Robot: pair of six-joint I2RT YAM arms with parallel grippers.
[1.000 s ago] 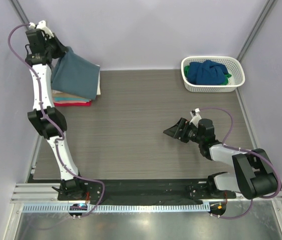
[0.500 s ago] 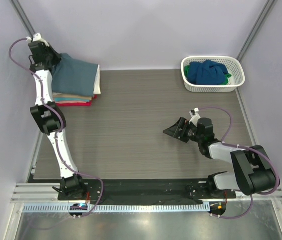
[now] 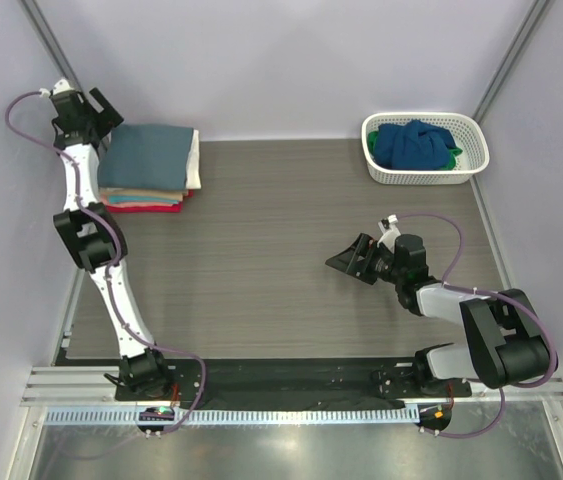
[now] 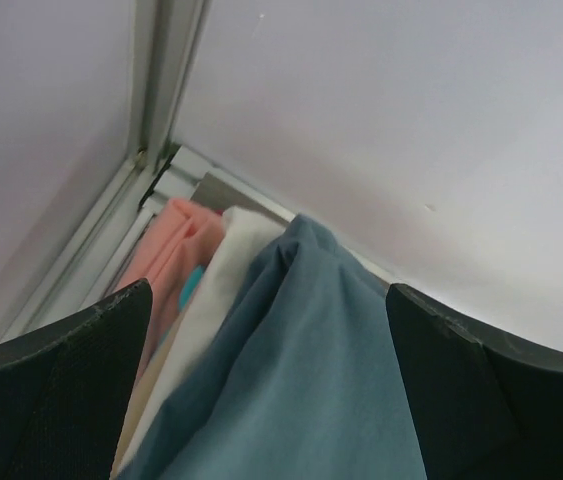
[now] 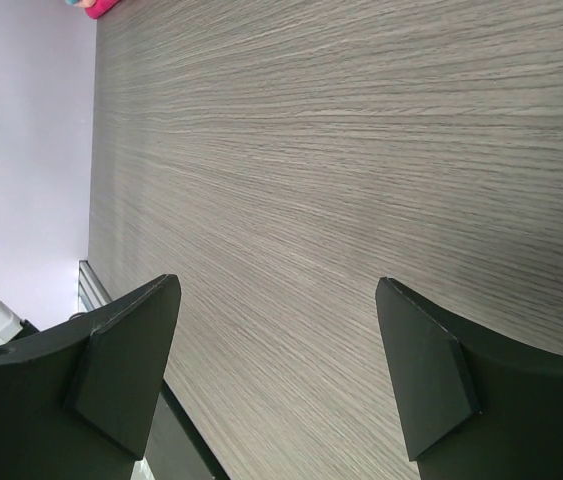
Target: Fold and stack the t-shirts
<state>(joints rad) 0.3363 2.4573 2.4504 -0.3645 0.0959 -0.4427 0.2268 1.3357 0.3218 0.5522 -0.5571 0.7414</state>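
Note:
A stack of folded t-shirts [image 3: 147, 170] lies at the table's far left corner. The slate grey-blue t-shirt [image 3: 149, 155] is on top, lying flat, with cream [image 3: 195, 160], tan and red [image 3: 146, 206] layers under it. My left gripper [image 3: 104, 108] hangs open just behind the stack's far left edge. In the left wrist view the left gripper [image 4: 266, 300] straddles the grey-blue t-shirt [image 4: 311, 380] without pinching it. My right gripper [image 3: 346, 263] stands open over bare table, and in its wrist view the right gripper [image 5: 276, 300] holds nothing.
A white lattice basket [image 3: 376, 165] at the far right holds a crumpled blue t-shirt [image 3: 413, 143] and a bit of green cloth [image 3: 454, 153]. Lilac walls close in the back and sides. The wood-grain table [image 3: 261, 250] lies between the arms.
My left gripper has opened and let go of the grey-blue t-shirt, which has settled flat on the stack. The left arm drew back to the far left. The right arm has not moved.

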